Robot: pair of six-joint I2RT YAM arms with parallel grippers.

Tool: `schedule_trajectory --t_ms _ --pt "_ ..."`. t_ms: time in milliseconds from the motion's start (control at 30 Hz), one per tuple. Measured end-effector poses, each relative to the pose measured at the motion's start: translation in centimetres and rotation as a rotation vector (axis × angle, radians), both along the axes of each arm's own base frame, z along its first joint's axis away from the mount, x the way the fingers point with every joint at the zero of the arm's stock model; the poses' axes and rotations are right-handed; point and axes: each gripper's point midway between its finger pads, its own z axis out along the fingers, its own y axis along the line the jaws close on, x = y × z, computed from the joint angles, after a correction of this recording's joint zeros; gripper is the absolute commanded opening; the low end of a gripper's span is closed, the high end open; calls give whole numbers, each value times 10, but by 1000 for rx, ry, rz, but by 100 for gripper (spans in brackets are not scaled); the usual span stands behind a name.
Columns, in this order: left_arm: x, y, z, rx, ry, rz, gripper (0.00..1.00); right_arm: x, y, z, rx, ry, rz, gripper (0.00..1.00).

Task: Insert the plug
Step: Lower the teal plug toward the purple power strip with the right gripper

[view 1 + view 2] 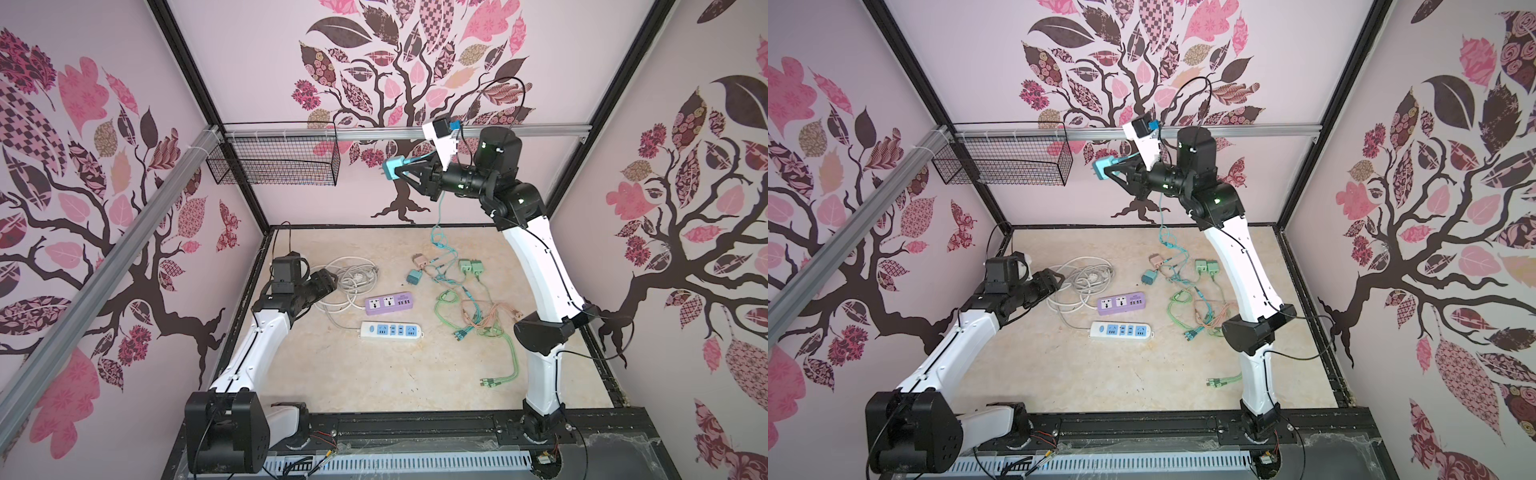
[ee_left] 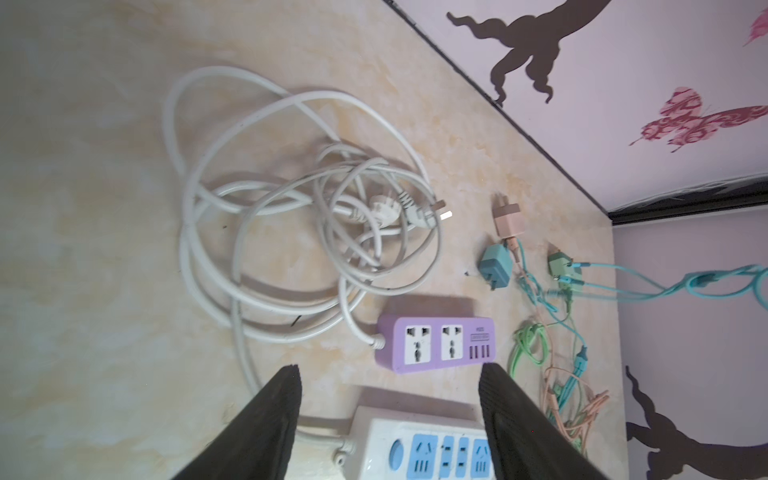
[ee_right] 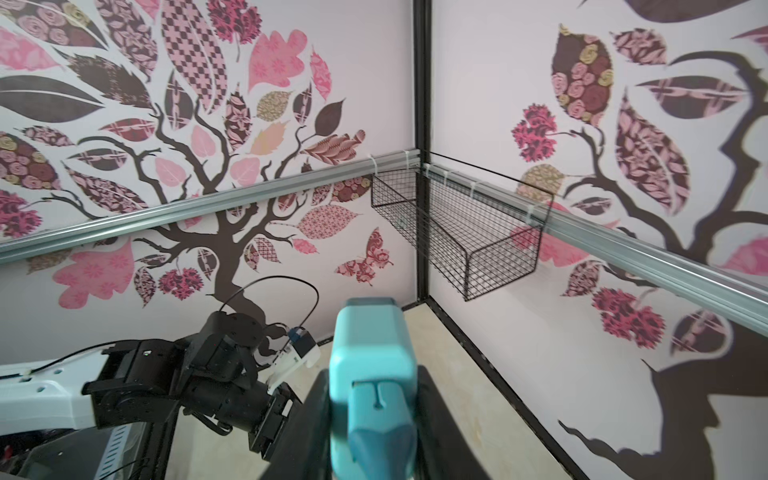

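Clamping a chunky teal plastic plug (image 1: 391, 169) between its black jaws, the right gripper (image 1: 402, 171) holds it high above the beige marbled table (image 1: 374, 374), a thin teal cable (image 1: 439, 216) dangling from it to the tabletop. The left gripper (image 2: 390, 370) hangs low with jaws spread and empty, near the white power strip with blue sockets (image 1: 390, 331) and the lilac power strip (image 1: 389, 302).

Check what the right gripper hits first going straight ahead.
Likely the near end of the wire basket; the right gripper, shut on the teal plug, points roughly at it. Depth is unclear; it may pass below.
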Motion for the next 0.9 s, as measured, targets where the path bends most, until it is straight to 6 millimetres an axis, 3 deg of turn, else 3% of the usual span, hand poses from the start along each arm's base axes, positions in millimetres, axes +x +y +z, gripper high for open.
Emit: schedule_trajectory --t_ms 133,267,400,567,767,900 --pt "-14 3 -2 29 13 -2 72 -5 30 -27 -20 47 69 0" --pt "-20 4 -2 33 9 1 72 -2 55 -84 -94 157 116 0" --pt "-26 2 -16 15 35 0 70 3 68 -150 -190 256 131 0" --pt "-32 -4 -35 -32 74 -9 63 17 58 -221 -359 302 49 1" --pt "-35 -19 -63 -74 130 -37 56 37 39 -272 -556 253 -65 0" --pt "-32 -38 -76 -78 151 -92 52 39 31 -312 -663 261 -66 0"
